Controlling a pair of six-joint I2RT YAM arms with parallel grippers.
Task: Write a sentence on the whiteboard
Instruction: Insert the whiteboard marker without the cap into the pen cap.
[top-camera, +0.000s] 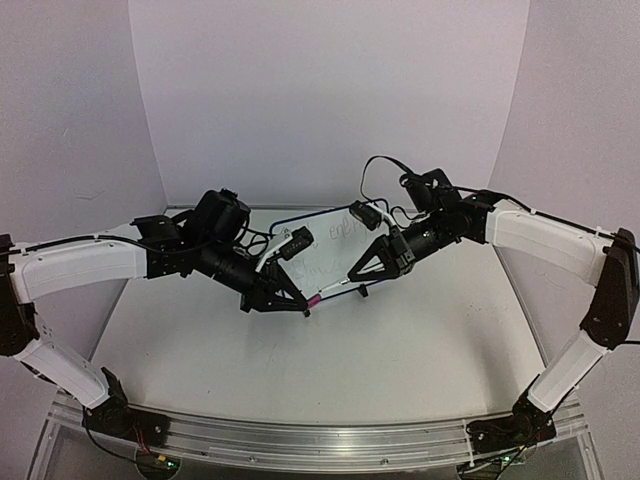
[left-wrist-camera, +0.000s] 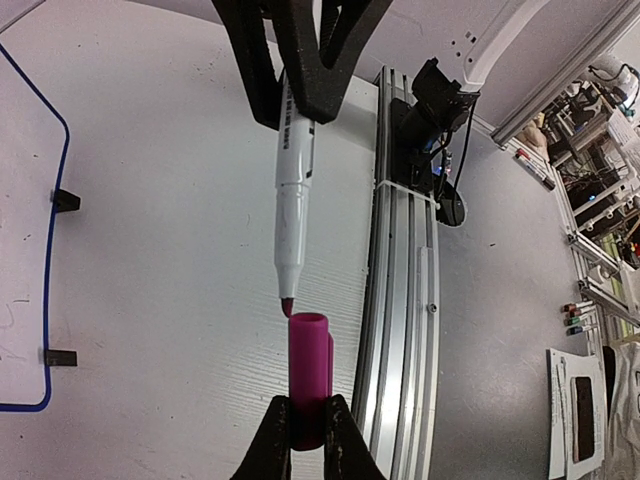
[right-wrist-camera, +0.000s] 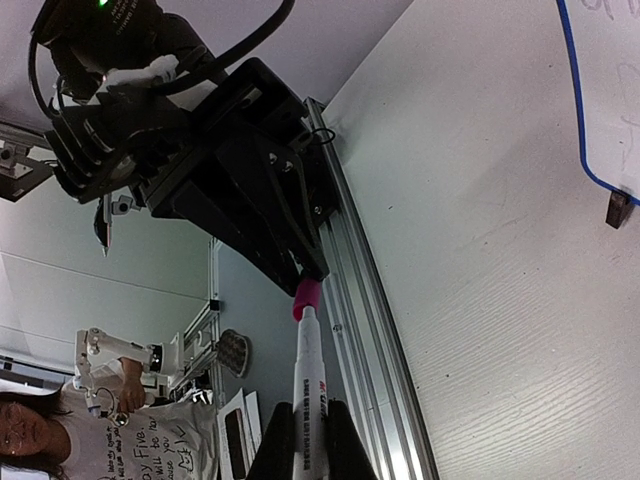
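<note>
The whiteboard (top-camera: 322, 225) lies flat at the table's middle back, largely behind both arms; its blue frame shows in the left wrist view (left-wrist-camera: 50, 250) and the right wrist view (right-wrist-camera: 578, 110). The sentence (top-camera: 347, 228) is faint and partly hidden. My left gripper (top-camera: 306, 308) is shut on a pink marker cap (left-wrist-camera: 308, 375). My right gripper (top-camera: 352, 280) is shut on a white marker (right-wrist-camera: 308, 385). The marker's tip (left-wrist-camera: 287, 305) sits just at the cap's open mouth. Both are held above the table in front of the board.
The aluminium rail (top-camera: 300, 440) runs along the near table edge. White walls enclose the back and sides. The board's black feet (left-wrist-camera: 62, 200) point toward the near side. Beyond the rail are a person and shelves (right-wrist-camera: 60, 430).
</note>
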